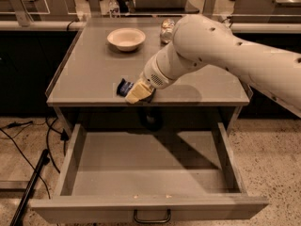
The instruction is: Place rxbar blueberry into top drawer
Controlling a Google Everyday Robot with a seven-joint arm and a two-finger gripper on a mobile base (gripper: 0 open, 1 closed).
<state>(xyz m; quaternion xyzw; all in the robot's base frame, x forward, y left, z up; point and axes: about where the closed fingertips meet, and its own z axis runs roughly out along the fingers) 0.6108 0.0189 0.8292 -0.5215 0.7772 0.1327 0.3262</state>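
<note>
The rxbar blueberry (123,86) is a small dark blue wrapper with white lettering at the front edge of the grey tabletop. My gripper (136,92) is right at it, its pale fingers over the bar's middle, which they hide. The top drawer (146,164) is pulled fully open below the table's front edge, its grey interior bare, with a dark loop handle (152,217) on the front panel. My white arm (225,51) reaches in from the right.
A white bowl (126,38) sits at the back of the tabletop (84,74). A can (166,29) stands behind my arm at the back. Black cables and a pole (33,178) lie on the floor to the left of the drawer.
</note>
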